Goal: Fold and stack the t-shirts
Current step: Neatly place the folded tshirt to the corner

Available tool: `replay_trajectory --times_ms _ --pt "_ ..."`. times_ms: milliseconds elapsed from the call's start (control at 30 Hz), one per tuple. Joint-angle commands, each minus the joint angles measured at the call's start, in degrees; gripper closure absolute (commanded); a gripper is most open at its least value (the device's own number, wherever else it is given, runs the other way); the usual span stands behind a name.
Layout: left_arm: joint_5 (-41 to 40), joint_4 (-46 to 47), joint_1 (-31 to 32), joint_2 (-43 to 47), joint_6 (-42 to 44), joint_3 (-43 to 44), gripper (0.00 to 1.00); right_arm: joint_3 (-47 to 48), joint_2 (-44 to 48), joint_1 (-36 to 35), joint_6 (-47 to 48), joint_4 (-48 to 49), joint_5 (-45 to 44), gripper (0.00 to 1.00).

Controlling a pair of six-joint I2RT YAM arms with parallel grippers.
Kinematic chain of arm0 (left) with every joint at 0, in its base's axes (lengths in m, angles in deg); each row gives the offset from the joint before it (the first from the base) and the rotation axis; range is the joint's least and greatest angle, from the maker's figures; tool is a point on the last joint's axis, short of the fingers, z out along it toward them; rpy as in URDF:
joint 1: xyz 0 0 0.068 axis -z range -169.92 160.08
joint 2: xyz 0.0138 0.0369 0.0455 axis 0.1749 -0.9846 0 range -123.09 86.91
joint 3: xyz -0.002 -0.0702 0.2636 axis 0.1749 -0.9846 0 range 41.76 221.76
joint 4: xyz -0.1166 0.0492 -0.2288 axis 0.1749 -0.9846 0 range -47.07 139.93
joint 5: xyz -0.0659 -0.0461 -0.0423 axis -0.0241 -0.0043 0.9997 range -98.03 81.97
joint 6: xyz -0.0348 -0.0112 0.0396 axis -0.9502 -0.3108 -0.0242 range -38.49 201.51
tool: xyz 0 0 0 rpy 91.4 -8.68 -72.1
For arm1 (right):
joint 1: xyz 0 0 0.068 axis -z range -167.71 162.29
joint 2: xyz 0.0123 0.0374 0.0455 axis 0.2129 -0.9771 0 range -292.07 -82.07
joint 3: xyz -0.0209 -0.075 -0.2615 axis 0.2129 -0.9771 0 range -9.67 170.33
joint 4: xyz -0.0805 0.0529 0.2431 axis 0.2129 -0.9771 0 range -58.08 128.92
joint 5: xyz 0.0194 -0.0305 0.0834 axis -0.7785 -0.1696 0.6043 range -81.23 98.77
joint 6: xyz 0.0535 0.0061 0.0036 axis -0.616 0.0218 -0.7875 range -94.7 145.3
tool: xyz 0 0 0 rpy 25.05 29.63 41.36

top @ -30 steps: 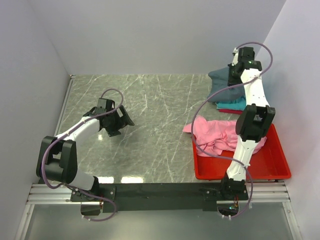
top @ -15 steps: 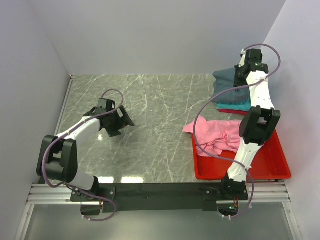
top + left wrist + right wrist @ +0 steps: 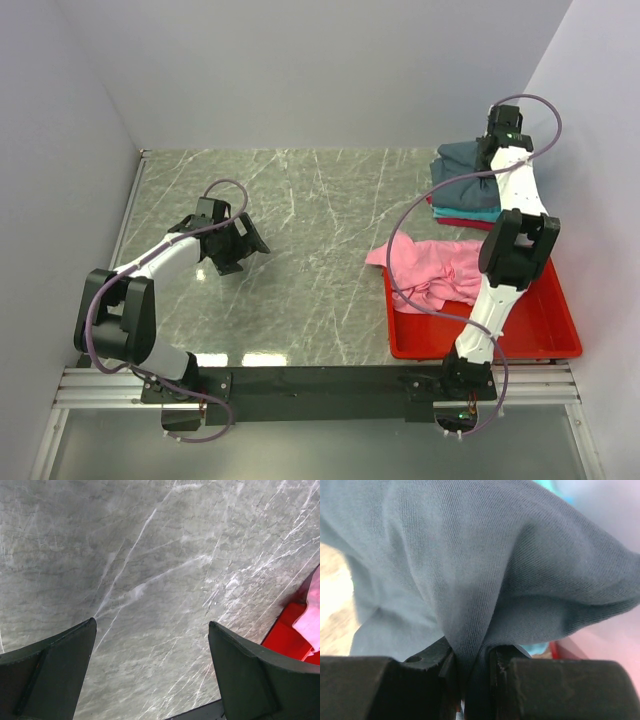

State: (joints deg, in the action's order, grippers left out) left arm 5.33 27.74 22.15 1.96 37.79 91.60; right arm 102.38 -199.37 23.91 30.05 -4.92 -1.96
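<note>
One pinch — right gripper clamps the slate t-shirt over the stack; a slip could unfold it. Left gripper gapes.

Fig. Robot lab bench cell. L arm & R arm, each w/ a loose purple cable, are mounted on an aluminium rail at the near edge of a marble-look table. Plain white walls box the table in on 3 sides. A red bin sits at R, by the wall.
</note>
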Motion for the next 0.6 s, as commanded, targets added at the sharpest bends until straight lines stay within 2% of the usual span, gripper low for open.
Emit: replay_trajectory --times_ms 0,267,300,333,367,400,567 --pt "0.8 -0.3 0.1 0.7 0.0 -0.4 0.01 -0.1 -1.7 0.5 -0.1 5.4 -9.2 1.0" --pt "0.3 -2.1 0.1 1.7 0.5 -0.6 0.01 -4.5 -5.8 0.5 -1.1 7.8 -14.5 1.0" --pt "0.3 -2.2 0.0 1.7 0.5 -0.6 0.01 -4.9 -6.4 0.5 -1.5 8.1 -14.4 0.96" --pt "0.3 -2.3 0.0 1.8 0.6 -0.5 0.01 -5.2 -6.9 0.7 -1.8 8.2 -14.0 0.85" --pt "0.4 -2.4 0.0 1.7 0.6 -0.5 0.01 -5.0 -7.3 0.7 -2.0 7.9 -13.6 0.72" --pt "0.4 -2.4 0.0 1.6 0.6 -0.5 0.01 -4.7 -8.0 0.6 -2.9 7.3 -13.5 0.55" --pt "0.5 -2.3 0.0 1.6 0.7 0.1 0.01 -6.4 -5.4 0.4 -4.0 8.7 -12.9 0.37"
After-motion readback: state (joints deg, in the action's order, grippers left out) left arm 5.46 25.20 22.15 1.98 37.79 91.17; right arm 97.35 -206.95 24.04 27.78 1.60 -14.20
